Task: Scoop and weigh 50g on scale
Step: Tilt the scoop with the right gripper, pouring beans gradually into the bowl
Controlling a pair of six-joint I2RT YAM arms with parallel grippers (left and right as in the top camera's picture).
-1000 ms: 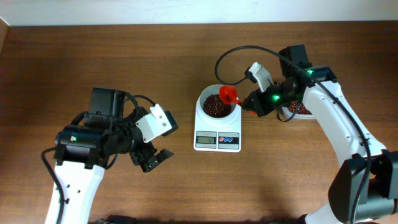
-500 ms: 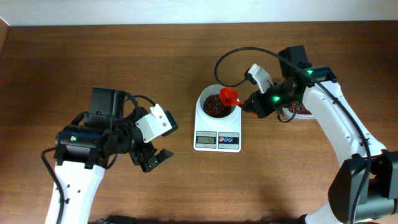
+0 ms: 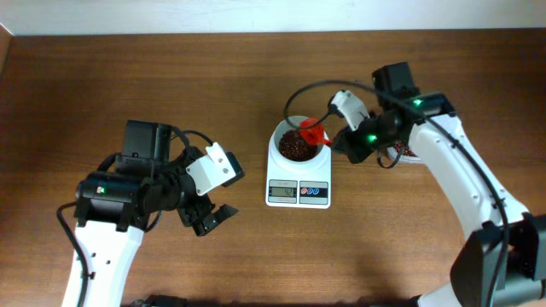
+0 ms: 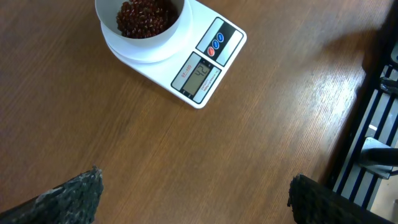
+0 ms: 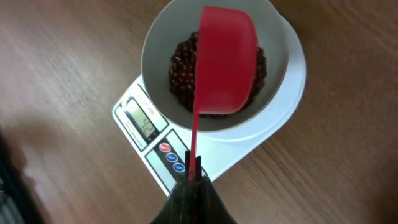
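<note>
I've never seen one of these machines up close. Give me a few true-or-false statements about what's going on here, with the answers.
1. The red scoop hangs over the bowl on the scale. True.
2. The bowl is empty. False: dark beans lie in it.
3. The right fingers are shut on the scoop's handle. True.
4. The left fingers clamp the scale. False: they stand open over bare table, apart from the scale, holding nothing.
</note>
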